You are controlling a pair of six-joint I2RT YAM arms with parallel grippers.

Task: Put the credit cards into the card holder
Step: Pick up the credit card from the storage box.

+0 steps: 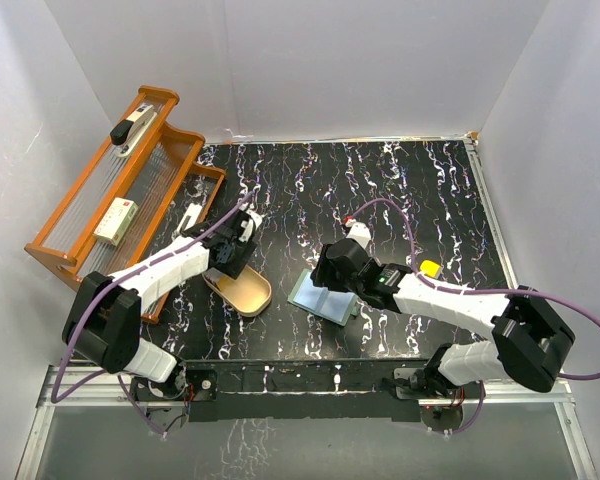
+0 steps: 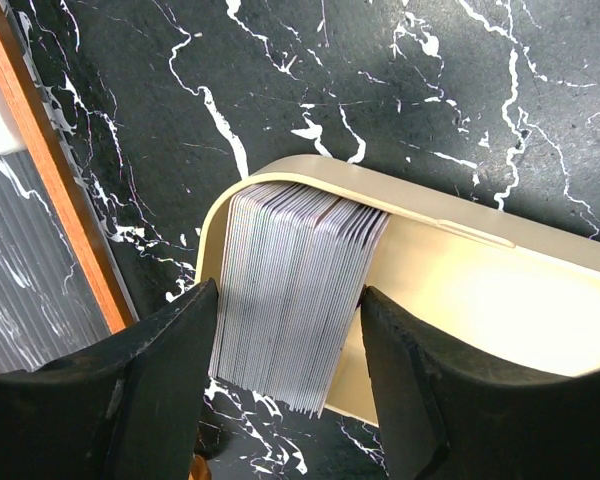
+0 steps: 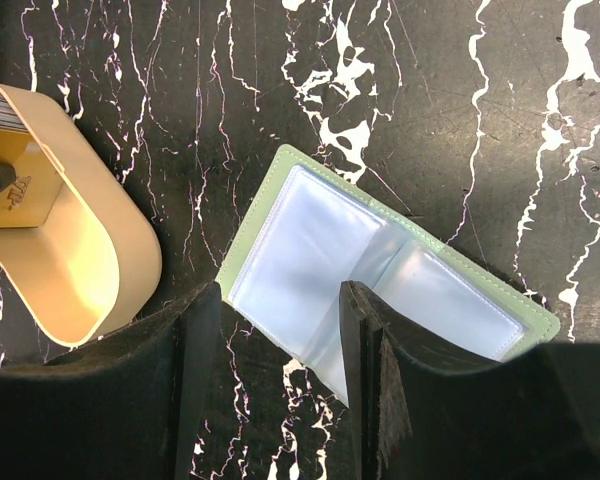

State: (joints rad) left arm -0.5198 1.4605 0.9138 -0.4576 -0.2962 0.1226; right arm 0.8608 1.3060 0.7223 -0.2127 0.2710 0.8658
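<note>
The cards (image 2: 280,250) are a tight pack of thin plastic sheets, pale grey along their edges. They stand on edge at one rounded end of a smooth tan oval dish (image 2: 460,222), their edges running across the dish. The left tool (image 2: 288,310) is about half open. Its black fingers straddle the pack with a gap on one side, and it grips nothing. The holder (image 3: 280,225) lies opened flat on the black, white-veined table (image 3: 460,100) near the dish. It has a pale green border and glossy clear pockets, with one leaf raised at the fold. In the right wrist view its long axis slants from upper left to lower right. The right tool (image 3: 280,295) hangs open and empty over the half nearer the dish.
</note>
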